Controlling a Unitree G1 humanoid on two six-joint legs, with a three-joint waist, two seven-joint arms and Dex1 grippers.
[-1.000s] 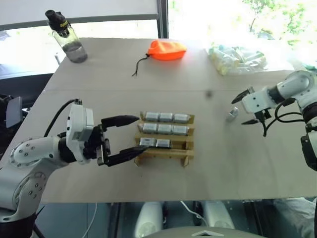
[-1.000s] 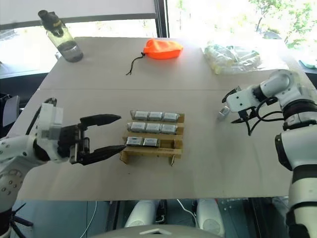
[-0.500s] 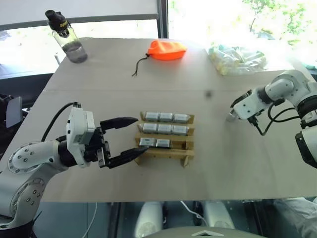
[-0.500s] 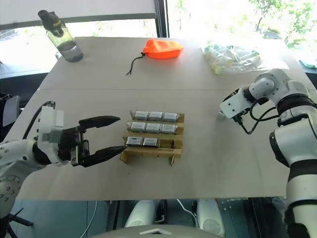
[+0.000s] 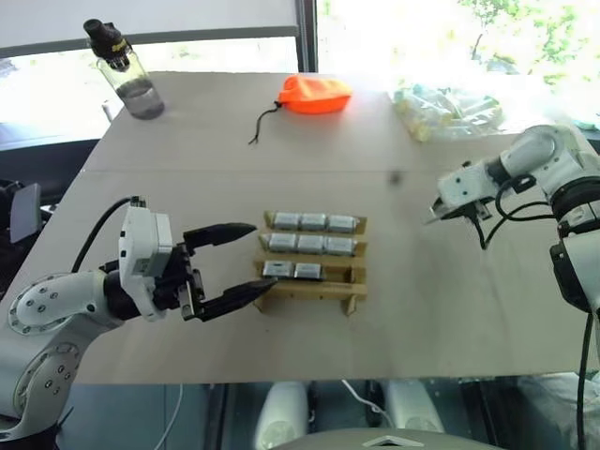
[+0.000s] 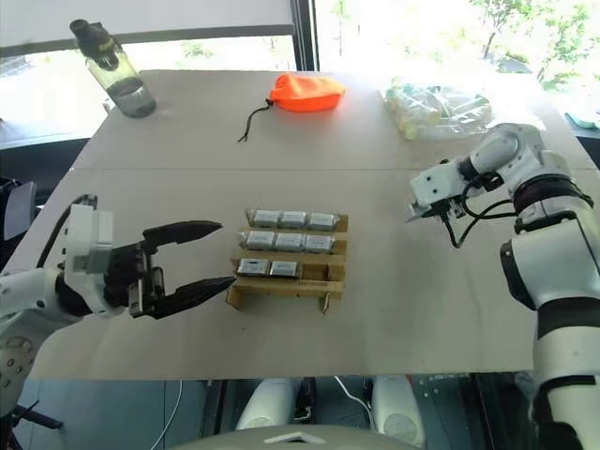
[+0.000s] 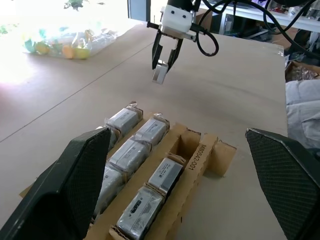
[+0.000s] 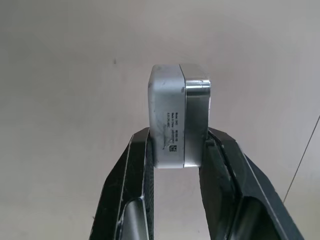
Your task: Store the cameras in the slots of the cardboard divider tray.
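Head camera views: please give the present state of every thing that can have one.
Tan cardboard divider tray: eight slots filled, the front right slot empty.
Small silver-grey rectangular camera: held off the table.
Right gripper: shut on this camera.
Left gripper: open, empty, beside the tray.
Orange pouch: closed.

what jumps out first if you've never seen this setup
The cardboard tray at the table's centre, with eight cameras in its slots and one front-row slot empty. Next, the right gripper to the tray's right, shut on a ninth camera and held just above the table. The left gripper waits open at the tray's left end.
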